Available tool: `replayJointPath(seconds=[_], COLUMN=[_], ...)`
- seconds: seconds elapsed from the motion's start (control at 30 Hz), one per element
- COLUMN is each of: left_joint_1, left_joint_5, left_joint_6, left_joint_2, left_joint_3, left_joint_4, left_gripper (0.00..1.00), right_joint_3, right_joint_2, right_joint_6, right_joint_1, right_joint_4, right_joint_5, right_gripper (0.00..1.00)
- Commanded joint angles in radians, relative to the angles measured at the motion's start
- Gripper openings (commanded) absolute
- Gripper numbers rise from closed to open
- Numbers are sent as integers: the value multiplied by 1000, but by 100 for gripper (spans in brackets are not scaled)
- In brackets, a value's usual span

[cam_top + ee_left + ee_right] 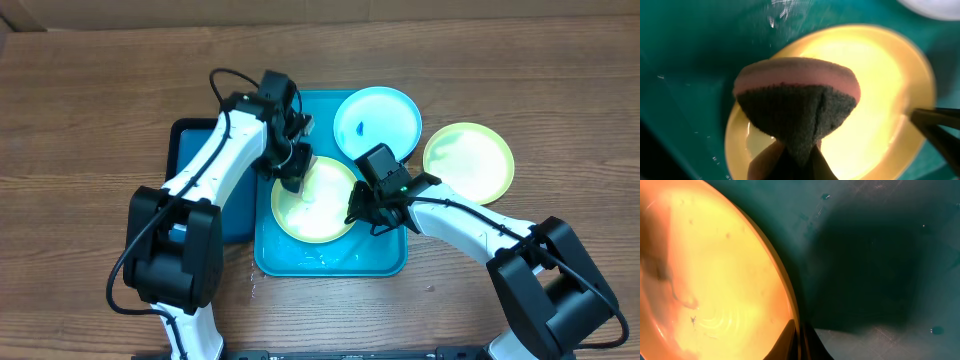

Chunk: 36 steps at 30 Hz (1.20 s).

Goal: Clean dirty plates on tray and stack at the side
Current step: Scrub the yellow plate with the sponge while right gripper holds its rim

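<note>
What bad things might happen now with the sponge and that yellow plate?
The right tool pinches only the thin rim of the yellow-green plate, so a hard push from the sponge in the left tool might make it slip or tip. The tray looks wet, so the plate may slide. The light blue plate sits near both arms and might get bumped.
</note>
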Motion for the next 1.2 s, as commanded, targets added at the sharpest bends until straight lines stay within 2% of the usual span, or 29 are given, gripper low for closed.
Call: replayJointPath(seconds=[0.0, 0.23, 0.37, 0.5, 0.6, 0.7, 0.83, 0.93, 1.03, 1.17], left_joint_1=[-13, -13, -13, -13, -11, -11, -13, -13, -13, -14], left_joint_5=[-17, 10, 129, 335, 396, 382, 275, 167, 66, 24], left_joint_6=[-29, -52, -44, 3, 2, 15, 25, 24, -12, -22], left_joint_2=[-6, -5, -5, -5, -5, -5, -7, -7, -7, -7], left_joint_3=[-84, -234, -258, -256, -235, -174, -47, 34, 68, 61], left_joint_4=[41, 186, 185, 182, 177, 128, 8, -61, -77, -76], left_gripper=[4, 4, 4, 4, 4, 4, 4, 4, 4, 4], right_joint_3=[7, 7, 7, 7, 7, 7, 7, 7, 7, 7], right_joint_2=[-14, -14, -14, -14, -14, -14, -14, -14, -14, -14], right_joint_6=[-4, -4, -4, -4, -4, -5, -13, -15, -16, -16], right_joint_1=[3, 3, 3, 3, 3, 3, 11, 21, 23, 23], right_joint_4=[-2, 0, 1, 3, 2, 2, 2, 9, 17, 24], right_joint_5=[-4, -4, -5, -16, -16, -26, -26, -26, -25, -14], right_gripper=[4, 4, 4, 4, 4, 4, 4, 13, 18, 18])
